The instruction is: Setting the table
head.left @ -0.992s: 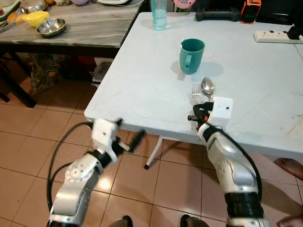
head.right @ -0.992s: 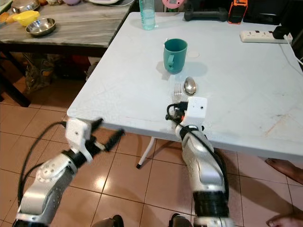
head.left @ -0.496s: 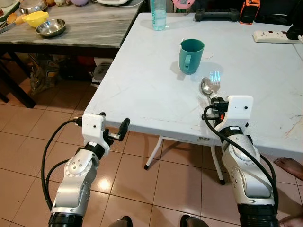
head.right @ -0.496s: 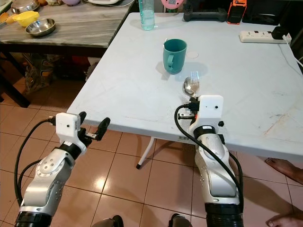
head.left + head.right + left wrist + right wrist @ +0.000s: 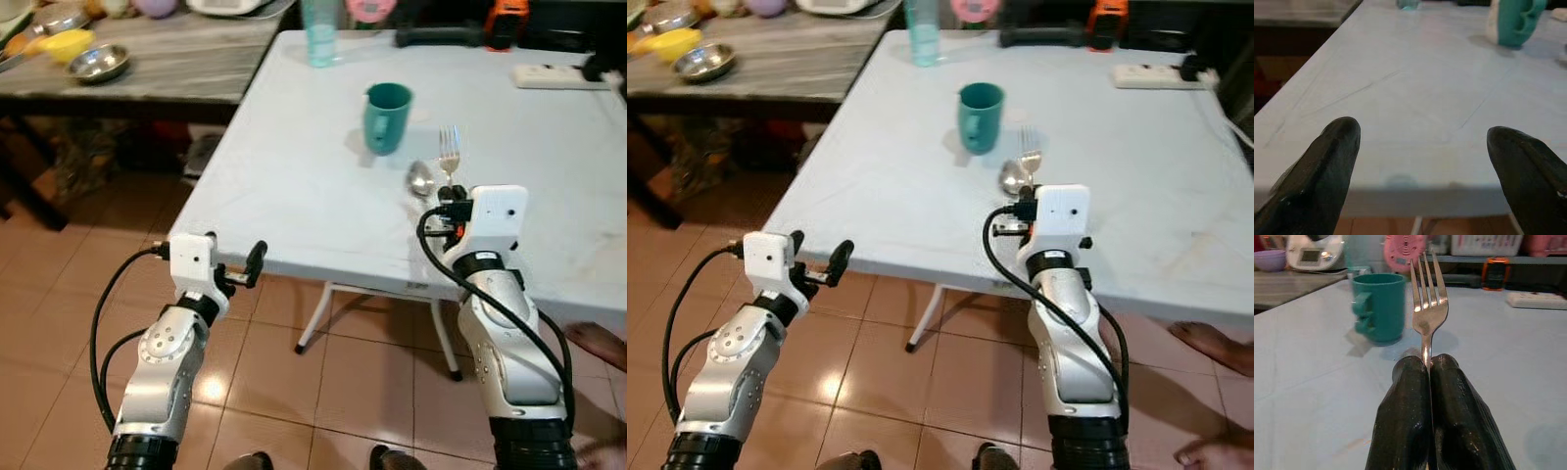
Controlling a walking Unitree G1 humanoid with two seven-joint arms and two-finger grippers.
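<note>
1. Since half a second ago the fork (image 5: 450, 149) has risen off the white bench (image 5: 294, 186); its tines now stand clear above the surface, while the spoon (image 5: 420, 179) stays lying where it was
2. The right hand (image 5: 1429, 363) has its two black fingers pressed together on the fork's handle, over the bench's near part, just in front of the spoon
3. The fork's long axis runs away from the robot, tines pointing forward and tilted upward toward the far side of the bench; in the right wrist view four slim, shiny metal tines curve up from a narrow neck
4. The spoon is polished metal with an oval bowl, resting on the bench just beside the hand
5. A teal mug (image 5: 386, 117), smooth and cylindrical with a side handle, stands upright beyond the spoon
6. The left hand (image 5: 238, 271) hovers off the bench's near left edge, its fingers (image 5: 1320, 176) spread apart and holding nothing
7. The bench surface is matte white with faint scratches
</note>
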